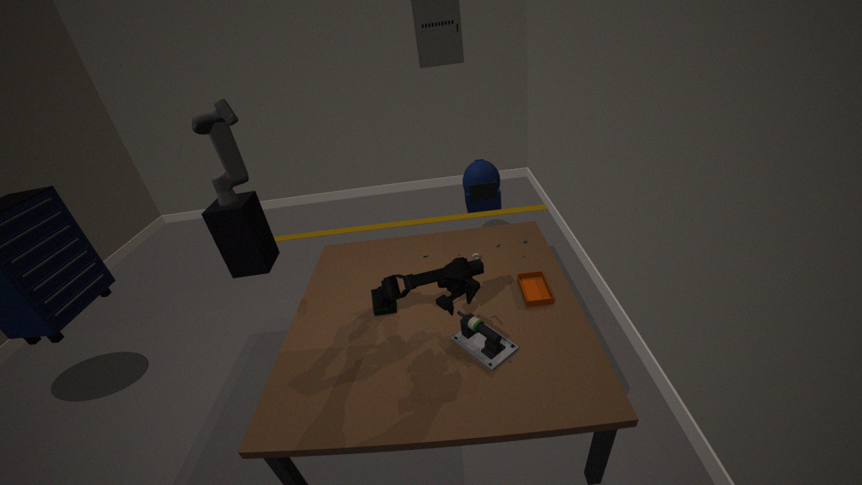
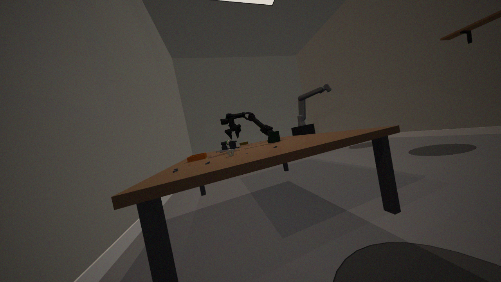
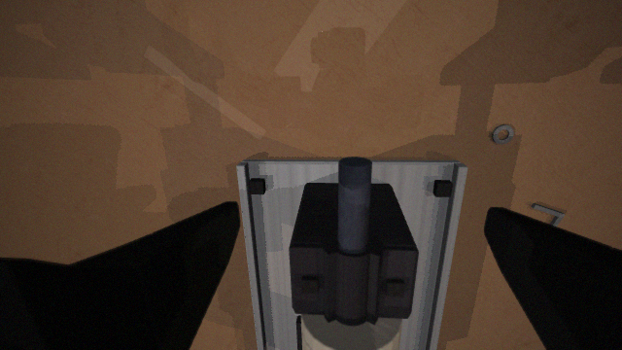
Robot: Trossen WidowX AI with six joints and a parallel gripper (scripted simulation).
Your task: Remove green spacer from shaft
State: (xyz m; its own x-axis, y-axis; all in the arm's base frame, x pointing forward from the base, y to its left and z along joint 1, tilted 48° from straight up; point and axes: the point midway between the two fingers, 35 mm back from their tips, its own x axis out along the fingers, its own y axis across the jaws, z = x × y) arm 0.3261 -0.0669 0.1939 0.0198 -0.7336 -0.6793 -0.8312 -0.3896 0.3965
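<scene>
My gripper is open and empty, above the shaft end of the assembly. In the wrist view its fingers stand wide, one on each side of the shaft and clear of it. The blue-grey shaft sticks out of a dark support block. Behind that block, pale spacers and the green spacer sit in line, the green one towards the big black housing block. The wrist view does not show the green spacer or the housing.
The assembly stands on a silver base plate. A washer and a hex key lie beside it. An orange tray and a pale disc are farther off, with several small parts.
</scene>
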